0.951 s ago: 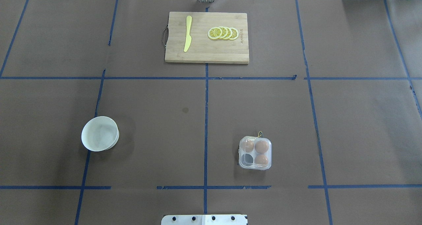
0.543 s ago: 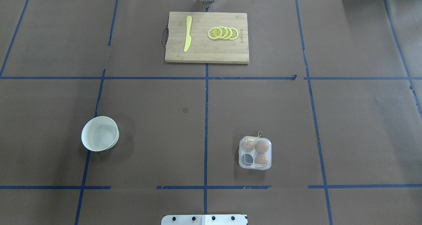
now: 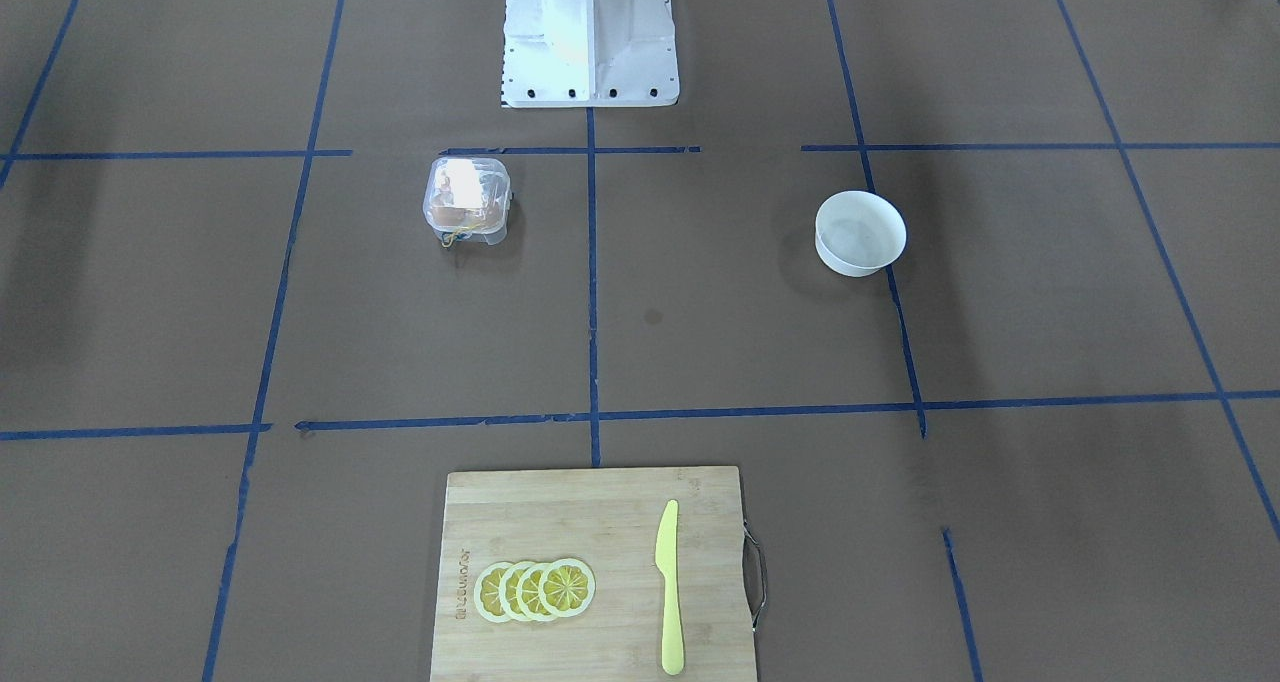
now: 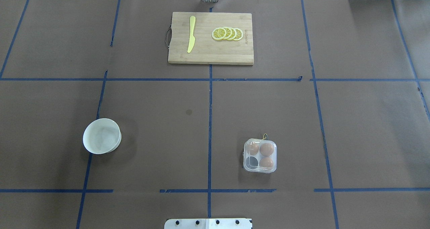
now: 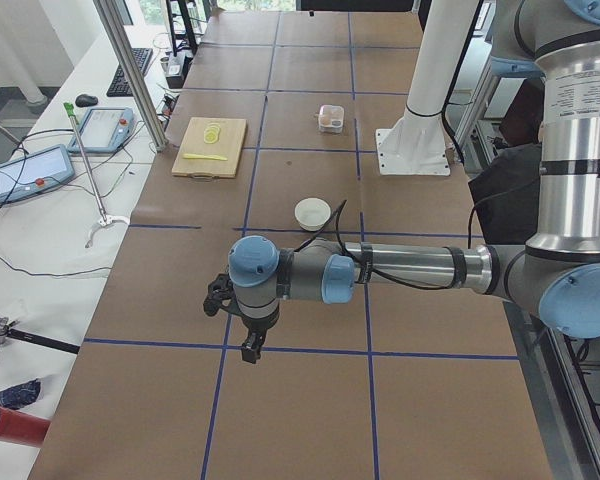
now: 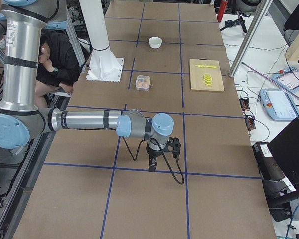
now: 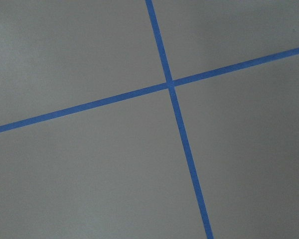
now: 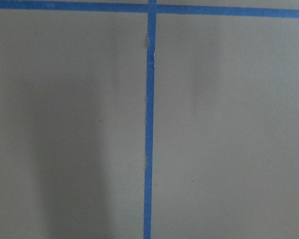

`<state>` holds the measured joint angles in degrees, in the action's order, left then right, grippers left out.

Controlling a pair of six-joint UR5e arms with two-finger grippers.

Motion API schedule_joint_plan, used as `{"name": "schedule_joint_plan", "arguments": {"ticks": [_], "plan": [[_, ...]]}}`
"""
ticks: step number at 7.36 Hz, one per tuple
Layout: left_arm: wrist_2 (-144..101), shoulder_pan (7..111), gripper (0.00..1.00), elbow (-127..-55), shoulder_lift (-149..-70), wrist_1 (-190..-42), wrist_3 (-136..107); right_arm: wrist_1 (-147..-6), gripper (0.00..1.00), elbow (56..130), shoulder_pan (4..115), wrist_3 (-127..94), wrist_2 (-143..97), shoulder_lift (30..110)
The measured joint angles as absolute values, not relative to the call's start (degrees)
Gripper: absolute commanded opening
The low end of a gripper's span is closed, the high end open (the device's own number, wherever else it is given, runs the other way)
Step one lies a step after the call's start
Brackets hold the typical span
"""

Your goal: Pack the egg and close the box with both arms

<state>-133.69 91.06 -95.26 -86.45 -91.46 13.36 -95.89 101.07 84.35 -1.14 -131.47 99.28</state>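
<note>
The clear four-cup egg box [image 4: 260,155] sits on the table right of centre, near the robot's base. It holds three orange-brown eggs [image 4: 266,149]; its near-left cup looks empty. The lid seems to lie down over the tray. The box also shows in the front view [image 3: 466,200]. Neither arm shows in the overhead or front views. The left gripper [image 5: 250,350] hangs over bare table far to the left, and the right gripper [image 6: 152,167] far to the right. I cannot tell whether either is open or shut. Both wrist views show only brown paper and blue tape.
A round white bowl [image 4: 101,136] stands left of centre. A wooden cutting board [image 4: 210,52] at the far side carries a yellow knife [image 4: 191,34] and lemon slices [image 4: 227,34]. The white base block [image 4: 208,223] is at the near edge. A person [image 6: 57,55] sits behind the robot.
</note>
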Motion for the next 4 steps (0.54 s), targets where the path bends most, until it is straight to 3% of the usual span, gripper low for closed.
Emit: {"name": "schedule_joint_plan", "arguments": {"ticks": [4], "plan": [[-133.56,91.08,1.0,-95.33,-86.48,-91.49,13.36,-95.89,1.0,101.42,84.35,-1.14,-131.48,99.12]]}}
